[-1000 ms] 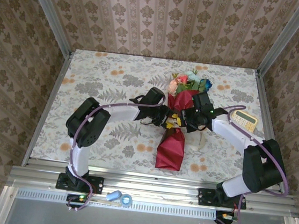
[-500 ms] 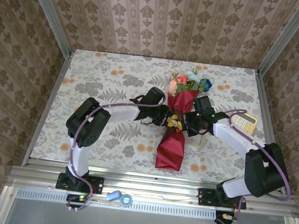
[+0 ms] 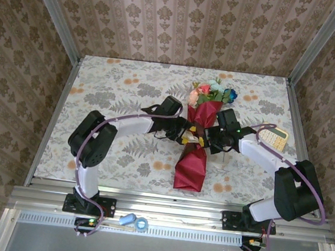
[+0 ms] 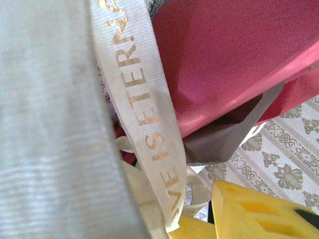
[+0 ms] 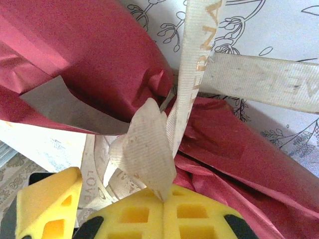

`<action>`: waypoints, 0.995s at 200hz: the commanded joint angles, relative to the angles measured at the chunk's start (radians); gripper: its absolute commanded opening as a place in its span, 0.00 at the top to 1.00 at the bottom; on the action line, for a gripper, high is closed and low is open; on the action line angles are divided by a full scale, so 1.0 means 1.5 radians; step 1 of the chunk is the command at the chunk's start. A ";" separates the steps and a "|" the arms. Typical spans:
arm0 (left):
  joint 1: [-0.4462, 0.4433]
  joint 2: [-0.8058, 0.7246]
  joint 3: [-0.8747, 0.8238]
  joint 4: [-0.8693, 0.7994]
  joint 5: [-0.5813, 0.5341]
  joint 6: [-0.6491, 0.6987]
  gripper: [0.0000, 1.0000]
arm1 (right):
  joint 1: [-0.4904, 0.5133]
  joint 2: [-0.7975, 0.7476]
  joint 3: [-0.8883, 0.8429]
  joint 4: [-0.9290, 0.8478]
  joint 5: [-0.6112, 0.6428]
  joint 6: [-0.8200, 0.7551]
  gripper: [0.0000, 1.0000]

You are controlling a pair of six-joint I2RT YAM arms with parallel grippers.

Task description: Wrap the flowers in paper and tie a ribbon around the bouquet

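Observation:
The bouquet lies mid-table: a crimson paper [image 3: 191,167] cone with its wide end at the back, the flowers [image 3: 210,93] spilling out there. The cream ribbon [image 3: 193,138] with gold lettering crosses the cone's waist. My left gripper [image 3: 184,135] is at the cone's left side and my right gripper [image 3: 207,140] at its right side. In the right wrist view my right gripper [image 5: 164,201] is shut on a folded ribbon [image 5: 147,149] end, over the red paper [image 5: 89,55]. In the left wrist view my left gripper [image 4: 214,221] stands open. A lettered ribbon [image 4: 149,114] strand hangs loose before it, and another strand blurs the left.
A small calculator [image 3: 273,136] lies at the table's right edge, behind my right forearm. A blue tape roll [image 3: 141,224] sits on the front rail. Patterned walls close in the table on three sides. The tablecloth [image 3: 110,95] carries printed blossoms.
My left arm's elbow has swung left and its gripper has edged away from the cone. My right gripper has stayed almost still at the cone's waist.

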 commanded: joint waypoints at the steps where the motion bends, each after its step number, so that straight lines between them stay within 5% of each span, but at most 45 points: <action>1: 0.007 -0.040 0.009 -0.040 -0.014 0.029 0.48 | 0.003 -0.010 -0.008 0.002 0.000 0.010 1.00; 64: -0.002 -0.032 -0.010 -0.038 0.020 0.020 0.39 | 0.002 -0.005 -0.004 0.004 0.000 0.010 1.00; 199: -0.011 0.024 0.030 -0.039 0.030 0.022 0.43 | 0.002 0.001 0.000 0.007 0.000 0.010 1.00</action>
